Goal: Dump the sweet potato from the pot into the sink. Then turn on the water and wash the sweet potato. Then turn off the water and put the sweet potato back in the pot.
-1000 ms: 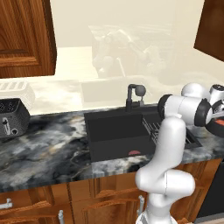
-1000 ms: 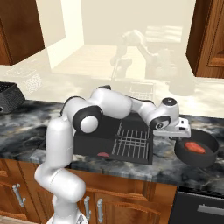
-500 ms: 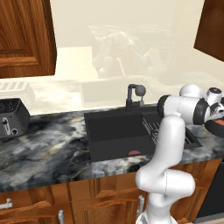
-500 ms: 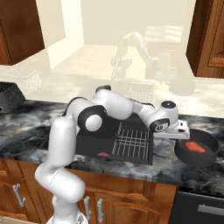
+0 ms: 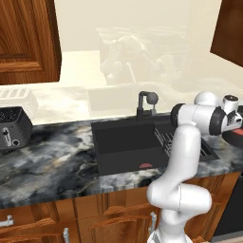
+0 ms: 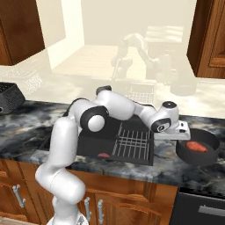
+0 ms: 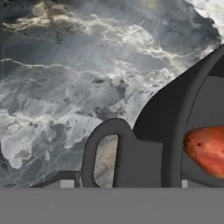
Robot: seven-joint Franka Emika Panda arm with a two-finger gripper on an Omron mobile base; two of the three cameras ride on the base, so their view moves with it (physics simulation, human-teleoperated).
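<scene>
We see a home kitchen, rendered in simulation. A dark grey marbled surface (image 5: 52, 163) runs across the room, and a black sink (image 5: 128, 147) is sunk into it, with a black faucet (image 5: 144, 105) behind and a wire rack (image 6: 134, 141) inside. Below we find wooden cabinets (image 5: 61, 218) with metal handles, and more wooden cabinets (image 5: 26, 40) hang on the wall above. A toaster (image 5: 13, 127) stands at the left, and a black pot (image 6: 197, 149) stands on the surface at the right of the sink.

Both base views look forward and down from behind the arm, sharing the sink (image 5: 128, 142) (image 6: 132, 140) from opposite sides. Hand view looks down close on the pot (image 7: 175, 144) and counter (image 7: 65, 78).
</scene>
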